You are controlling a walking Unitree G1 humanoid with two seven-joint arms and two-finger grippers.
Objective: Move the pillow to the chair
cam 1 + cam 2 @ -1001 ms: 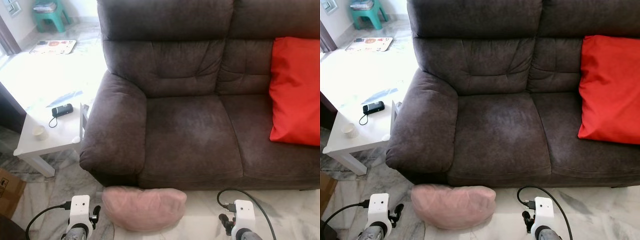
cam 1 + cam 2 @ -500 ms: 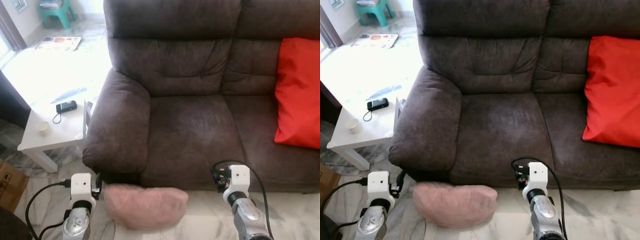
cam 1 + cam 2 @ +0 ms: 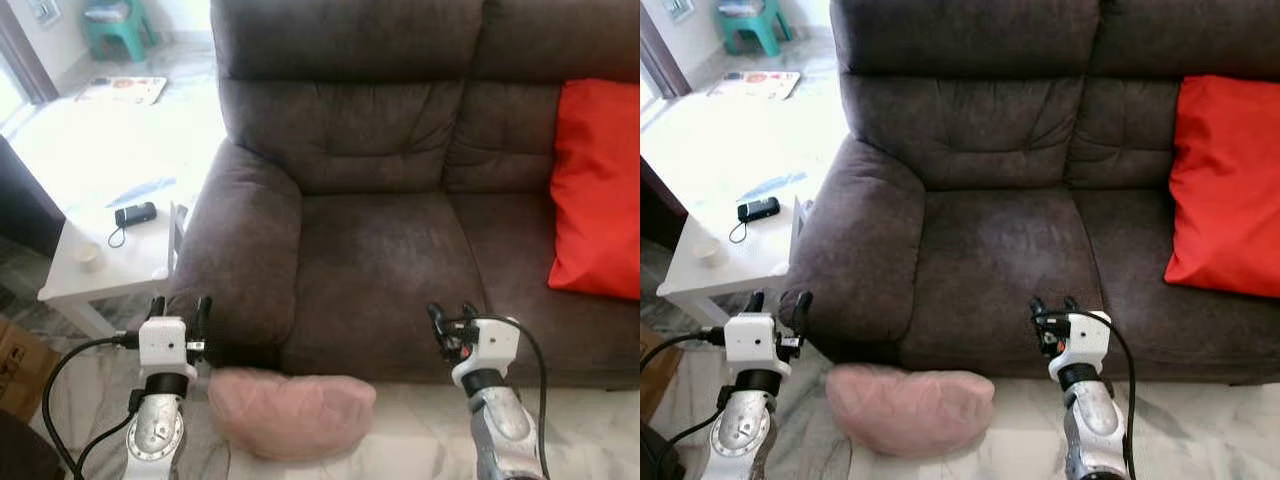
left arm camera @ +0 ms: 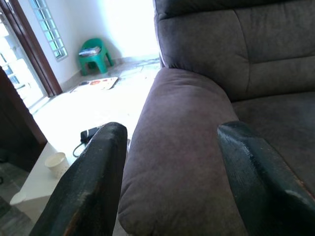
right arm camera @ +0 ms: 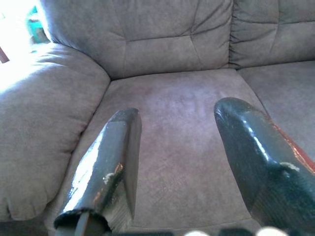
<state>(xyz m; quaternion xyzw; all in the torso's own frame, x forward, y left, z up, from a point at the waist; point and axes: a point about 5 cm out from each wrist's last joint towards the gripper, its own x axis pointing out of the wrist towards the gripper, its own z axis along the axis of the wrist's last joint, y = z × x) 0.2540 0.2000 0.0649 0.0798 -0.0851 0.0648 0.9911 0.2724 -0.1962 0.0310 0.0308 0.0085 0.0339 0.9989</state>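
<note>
A pale pink pillow (image 3: pixel 290 412) lies on the marble floor against the front of the dark brown sofa (image 3: pixel 380 250). My left gripper (image 3: pixel 180 306) is raised beside the sofa's left armrest (image 4: pixel 182 147), above the pillow's left end, fingers (image 4: pixel 88 187) open and empty. My right gripper (image 3: pixel 450 315) is up at the front edge of the left seat cushion (image 5: pixel 172 132), to the right of the pillow, also open and empty. A red pillow (image 3: pixel 598 190) leans against the sofa's right side.
A white side table (image 3: pixel 110 255) stands left of the sofa with a black device (image 3: pixel 134 214) and a small cup (image 3: pixel 87 256). A green stool (image 3: pixel 112 22) sits far back left. A cardboard box (image 3: pixel 18 365) is at the left edge.
Both arms have risen from the bottom of the view; the grippers now stand at seat height by the sofa's front. The camera has shifted slightly. The pink pillow has not moved.
</note>
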